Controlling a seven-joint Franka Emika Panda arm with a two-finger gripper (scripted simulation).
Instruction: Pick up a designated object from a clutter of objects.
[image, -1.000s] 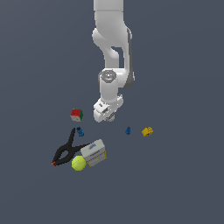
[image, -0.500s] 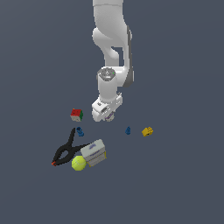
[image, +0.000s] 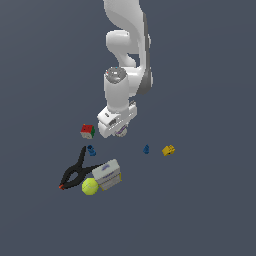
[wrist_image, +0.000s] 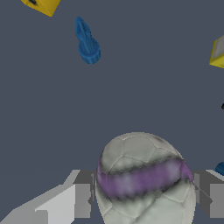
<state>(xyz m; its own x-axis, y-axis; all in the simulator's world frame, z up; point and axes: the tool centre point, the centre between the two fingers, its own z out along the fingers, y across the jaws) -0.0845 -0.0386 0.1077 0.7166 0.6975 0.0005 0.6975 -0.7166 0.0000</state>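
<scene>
The grey-white ball with a purple seam band (wrist_image: 142, 179) fills the lower part of the wrist view, sitting between my two grey fingers (wrist_image: 83, 192), which touch its sides. In the exterior view only a sliver of the ball (image: 121, 133) shows under my gripper (image: 118, 130), low over the floor. The clutter lies around it: a red/green cube (image: 87, 131) just to the exterior view's left, a black spring clamp (image: 75, 170), a yellow-green tennis ball (image: 90, 186) and a white-grey box (image: 107, 174).
Two tiny blue pieces (image: 91, 149) (image: 146, 149) and a yellow block (image: 168, 150) lie on the dark floor. The wrist view shows one blue piece (wrist_image: 86, 41), a yellow block corner (wrist_image: 41, 5) and a yellow-grey edge (wrist_image: 217, 52).
The hand has shifted slightly to the exterior view's left and the wrist has turned a little. The cluttered items have not moved.
</scene>
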